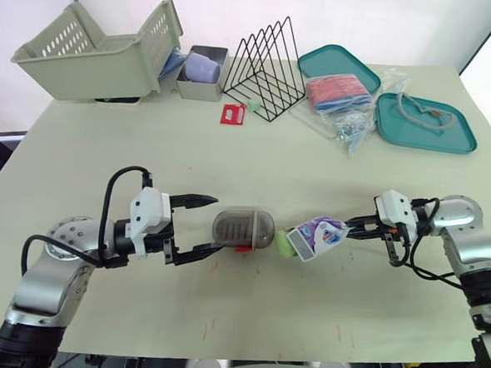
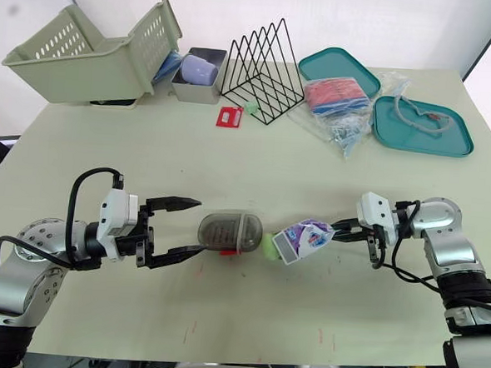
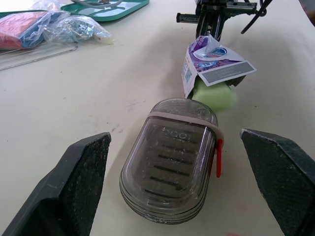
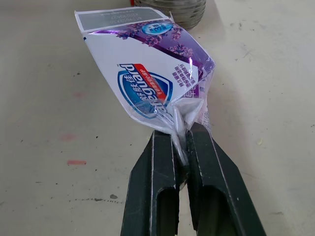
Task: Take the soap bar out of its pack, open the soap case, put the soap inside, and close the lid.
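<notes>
**Soap bar part way out of its pack, case closed**

On a pale beige table (image 1: 231, 150), a smoky translucent oval plastic soap case (image 1: 243, 228) lies with its lid shut. The left gripper (image 1: 211, 225) is spread wide, one black finger on each side of the case's end. Just beside the other end, a pale green soap bar (image 1: 285, 242) pokes out of the open white-and-purple paper soap pack (image 1: 319, 236). The right gripper (image 4: 181, 137) pinches the pack's crumpled far end, its fingers pressed tight.
</notes>
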### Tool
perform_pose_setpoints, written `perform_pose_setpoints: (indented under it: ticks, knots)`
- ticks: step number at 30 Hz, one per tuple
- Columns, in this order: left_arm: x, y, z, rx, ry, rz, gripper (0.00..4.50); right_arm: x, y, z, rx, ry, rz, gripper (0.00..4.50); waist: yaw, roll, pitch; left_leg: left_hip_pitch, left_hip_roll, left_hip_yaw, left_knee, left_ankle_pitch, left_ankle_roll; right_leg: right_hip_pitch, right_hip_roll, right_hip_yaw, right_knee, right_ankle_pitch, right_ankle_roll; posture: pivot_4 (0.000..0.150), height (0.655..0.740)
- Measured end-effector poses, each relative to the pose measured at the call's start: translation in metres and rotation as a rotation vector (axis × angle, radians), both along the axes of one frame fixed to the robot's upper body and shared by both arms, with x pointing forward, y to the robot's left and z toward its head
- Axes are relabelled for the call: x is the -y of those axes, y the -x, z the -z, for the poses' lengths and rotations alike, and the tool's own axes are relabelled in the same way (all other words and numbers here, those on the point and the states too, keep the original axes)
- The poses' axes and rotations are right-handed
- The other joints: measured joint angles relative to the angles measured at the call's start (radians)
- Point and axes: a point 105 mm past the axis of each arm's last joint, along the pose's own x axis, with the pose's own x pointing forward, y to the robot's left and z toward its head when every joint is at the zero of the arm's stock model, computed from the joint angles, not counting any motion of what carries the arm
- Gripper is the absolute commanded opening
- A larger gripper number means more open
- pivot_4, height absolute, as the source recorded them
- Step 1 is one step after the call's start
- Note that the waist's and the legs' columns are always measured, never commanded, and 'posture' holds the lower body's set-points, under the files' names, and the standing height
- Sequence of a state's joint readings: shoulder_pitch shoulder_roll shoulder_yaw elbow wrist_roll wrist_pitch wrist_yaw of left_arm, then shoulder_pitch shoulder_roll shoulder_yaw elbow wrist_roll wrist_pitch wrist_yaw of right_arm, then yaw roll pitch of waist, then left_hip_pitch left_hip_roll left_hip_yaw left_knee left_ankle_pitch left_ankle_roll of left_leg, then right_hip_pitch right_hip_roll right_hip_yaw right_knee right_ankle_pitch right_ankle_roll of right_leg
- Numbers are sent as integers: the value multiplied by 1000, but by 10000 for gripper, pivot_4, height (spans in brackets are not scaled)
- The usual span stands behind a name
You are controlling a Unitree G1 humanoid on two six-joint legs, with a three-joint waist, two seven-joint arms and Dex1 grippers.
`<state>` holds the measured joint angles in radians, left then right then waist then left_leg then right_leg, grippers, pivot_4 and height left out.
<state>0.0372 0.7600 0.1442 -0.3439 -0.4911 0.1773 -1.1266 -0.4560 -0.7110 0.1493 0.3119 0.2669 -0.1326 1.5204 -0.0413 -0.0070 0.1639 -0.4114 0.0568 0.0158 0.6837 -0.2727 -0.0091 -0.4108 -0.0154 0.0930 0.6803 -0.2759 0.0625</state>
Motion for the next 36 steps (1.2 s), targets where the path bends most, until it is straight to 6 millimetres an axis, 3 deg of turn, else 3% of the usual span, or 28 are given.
perform_pose_setpoints:
  ticks: [10,17,22,36]
  knots:
    - [4,1,4,-5,-13,13,45000,6,-5,-6,15,24,58,127,5,0,0,-1,-1,0,0,0,0,0,-1,0,0,0,0,1500,7400]
    - [4,0,5,-5,-11,9,45000,43,-8,-20,66,86,180,127,8,0,0,-1,-1,0,0,0,0,0,-1,0,-1,0,0,1500,7400]
    - [4,1,5,-5,-10,10,45000,62,-4,-20,63,98,260,127,6,0,0,-1,0,0,0,0,0,0,0,0,-1,0,0,1500,7400]
    - [6,-3,4,4,-3,26,45000,72,-3,-24,101,99,334,127,6,0,0,-1,-1,0,0,0,0,0,0,0,-1,0,0,1500,7400]
